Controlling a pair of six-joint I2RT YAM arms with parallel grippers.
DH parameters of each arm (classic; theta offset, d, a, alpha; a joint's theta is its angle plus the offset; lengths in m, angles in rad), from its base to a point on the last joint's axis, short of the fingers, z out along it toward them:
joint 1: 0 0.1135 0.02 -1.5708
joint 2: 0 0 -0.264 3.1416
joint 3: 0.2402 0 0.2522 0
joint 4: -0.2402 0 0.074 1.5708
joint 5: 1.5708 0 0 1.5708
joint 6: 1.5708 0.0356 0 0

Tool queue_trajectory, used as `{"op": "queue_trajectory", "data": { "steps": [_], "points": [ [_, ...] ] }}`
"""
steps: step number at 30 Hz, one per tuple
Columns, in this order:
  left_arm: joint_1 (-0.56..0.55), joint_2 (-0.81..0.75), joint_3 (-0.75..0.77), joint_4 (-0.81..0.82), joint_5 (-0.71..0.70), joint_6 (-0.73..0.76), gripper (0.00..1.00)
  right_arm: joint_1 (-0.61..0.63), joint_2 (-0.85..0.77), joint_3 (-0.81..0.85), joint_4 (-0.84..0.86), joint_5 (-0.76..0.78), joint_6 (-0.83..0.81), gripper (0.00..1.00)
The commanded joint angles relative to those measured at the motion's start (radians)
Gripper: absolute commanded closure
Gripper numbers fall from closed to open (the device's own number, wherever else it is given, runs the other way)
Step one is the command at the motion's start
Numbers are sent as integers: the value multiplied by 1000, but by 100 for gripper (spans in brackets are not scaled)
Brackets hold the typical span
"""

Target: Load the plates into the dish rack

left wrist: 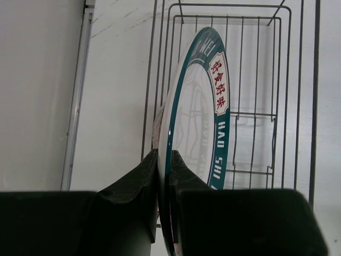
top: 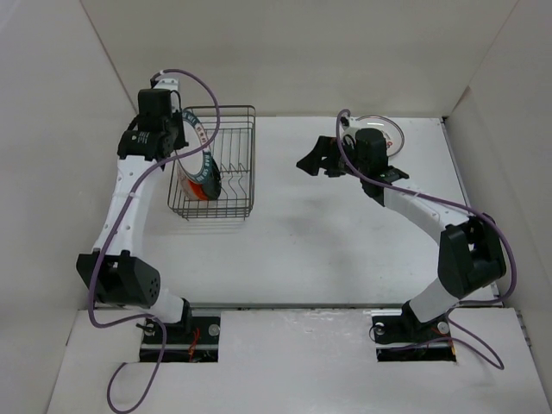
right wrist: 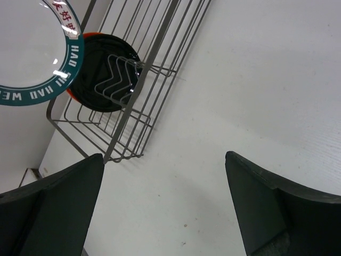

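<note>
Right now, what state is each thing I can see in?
left gripper: shut on the teal-rimmed plate.
teal-rimmed plate: on edge, held at the dish rack.
right gripper: open, empty.
black plate: standing in the dish rack.
orange plate: standing in the dish rack, beside the black plate.
dish rack: upright, partly loaded.
clear plate: flat on the table, not loaded.

The dish rack (top: 236,145) is set at the table's (top: 302,250) left rear, plates (top: 205,169) upright inside, another plate (top: 396,130) at right rear.

Left pincer (left wrist: 163,162) clamped tight, arm stretched forward; right pincer (right wrist: 164,160) spread wide, arm elbow-bent, pointing leftward.
</note>
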Motion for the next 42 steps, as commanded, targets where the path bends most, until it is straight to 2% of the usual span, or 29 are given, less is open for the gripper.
{"op": "queue_trajectory", "data": {
  "steps": [1, 7, 18, 42],
  "points": [
    [-42, -7, 63, 30, -12, -40, 100, -6, -44, -3, 17, 13, -14, 0],
    [-85, 13, 54, 30, -44, -58, 100, -6, -44, -12, 17, 24, -14, 0],
    [-95, 33, 25, 50, -99, -67, 100, -26, -44, -21, 17, 6, -24, 0],
    [-113, 156, 5, 59, 12, -67, 100, -63, 4, -30, 17, -25, -33, 0]
  ]
}}
